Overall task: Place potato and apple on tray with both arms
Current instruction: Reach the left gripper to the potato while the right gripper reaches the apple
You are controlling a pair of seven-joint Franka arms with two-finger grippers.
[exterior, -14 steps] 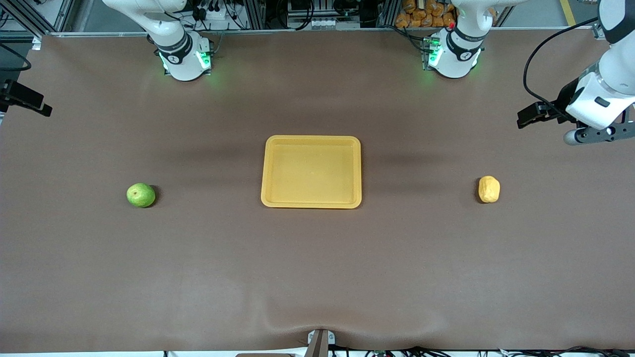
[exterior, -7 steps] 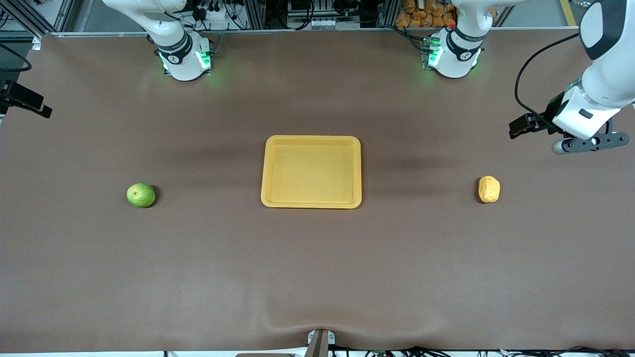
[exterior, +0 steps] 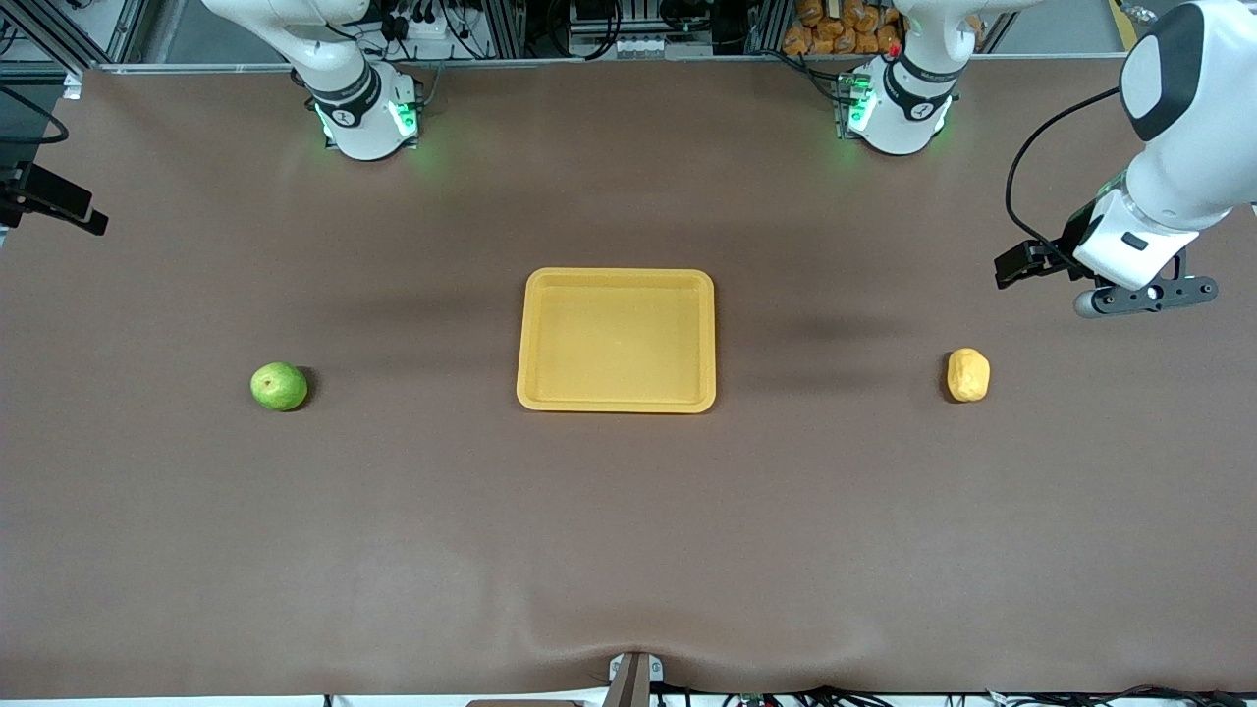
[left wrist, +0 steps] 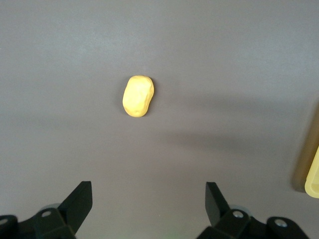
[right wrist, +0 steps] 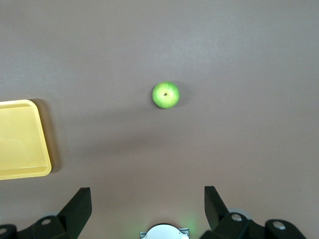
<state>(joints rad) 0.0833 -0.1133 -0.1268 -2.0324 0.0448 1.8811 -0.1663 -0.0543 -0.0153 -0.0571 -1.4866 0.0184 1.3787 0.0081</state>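
The yellow-tan potato point(exterior: 968, 374) lies on the table toward the left arm's end. The green apple point(exterior: 279, 386) lies toward the right arm's end. The yellow-orange tray point(exterior: 616, 340) sits empty between them. My left gripper point(exterior: 1144, 297) hangs in the air over the table near the potato, closer to the table's end. It is open and empty, with the potato point(left wrist: 138, 95) ahead of its fingers point(left wrist: 148, 189) and the tray's corner point(left wrist: 313, 174) at the edge. My right gripper point(right wrist: 147, 191) is open and empty, high over the table, and looks down on the apple point(right wrist: 165, 94) and the tray point(right wrist: 20, 139).
The brown table mat point(exterior: 628, 550) is bare apart from these things. The two arm bases point(exterior: 363, 113) point(exterior: 899, 108) stand at the table's back edge. My black right gripper sticks in at the table's right-arm end.
My left gripper has moved down and inward from the table's end, closer to the potato. The apple, the potato and the tray have not moved.
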